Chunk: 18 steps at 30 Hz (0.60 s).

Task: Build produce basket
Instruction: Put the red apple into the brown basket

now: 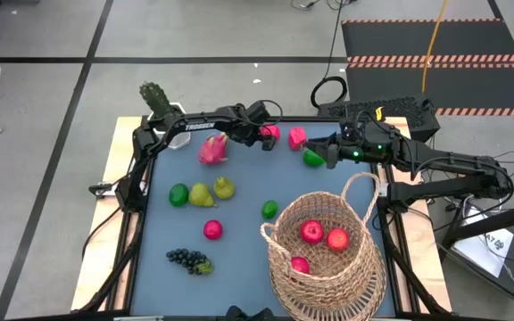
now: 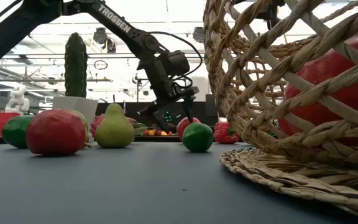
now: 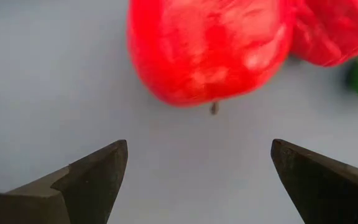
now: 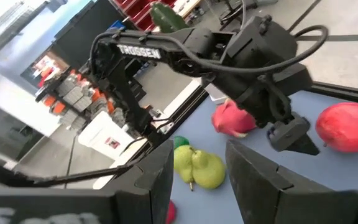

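Jaws wide on left gripper [image 1: 269, 134], poised over red apple [image 3: 210, 46] at table's far side; right gripper [image 1: 328, 153] part-closed, empty, raised high.

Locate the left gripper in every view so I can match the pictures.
High view: left gripper at the table's far edge, open over a red apple.
Low view: centre background, above that apple.
Left wrist view: its own gripper, open, at the bottom, apple ahead.
Right wrist view: right of centre, beside the apple.
Shared landmark: that red apple.
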Motion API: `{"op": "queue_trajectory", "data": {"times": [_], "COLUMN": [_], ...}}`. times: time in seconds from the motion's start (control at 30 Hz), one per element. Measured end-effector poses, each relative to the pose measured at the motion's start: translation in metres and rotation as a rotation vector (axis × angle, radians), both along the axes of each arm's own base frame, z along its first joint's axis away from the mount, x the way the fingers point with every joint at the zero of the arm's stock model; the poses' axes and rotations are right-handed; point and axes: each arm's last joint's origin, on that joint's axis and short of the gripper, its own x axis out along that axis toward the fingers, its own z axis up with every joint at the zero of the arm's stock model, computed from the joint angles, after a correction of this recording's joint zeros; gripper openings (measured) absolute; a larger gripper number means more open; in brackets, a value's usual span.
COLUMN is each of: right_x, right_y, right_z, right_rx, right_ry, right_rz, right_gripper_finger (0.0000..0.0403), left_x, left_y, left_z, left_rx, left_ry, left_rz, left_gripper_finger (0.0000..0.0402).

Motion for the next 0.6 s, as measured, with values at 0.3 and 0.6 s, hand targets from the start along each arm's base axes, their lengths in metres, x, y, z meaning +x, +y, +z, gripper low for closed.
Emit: {"op": "queue_trajectory", "data": {"times": [0.3,0.6], "right_x": [-0.008,-0.022], "right_y": [0.003,0.006], "right_z": [0.006,0.014], "right_rx": [-0.088,-0.227], "right_ry": [-0.013,-0.028], "right_rz": [0.061,0.089], "right_gripper_finger": [0.0139,0.0139], "left_x": [0.005,0.011], "left_y": [-0.002,0.000], "left_z": [-0.004,-0.001], "left_rx": [-0.021,0.054], "left_ry": [-0.027,-0.068], "left_rz": [0.046,0.024], "left_gripper_finger": [0.0397,0.0331]}}
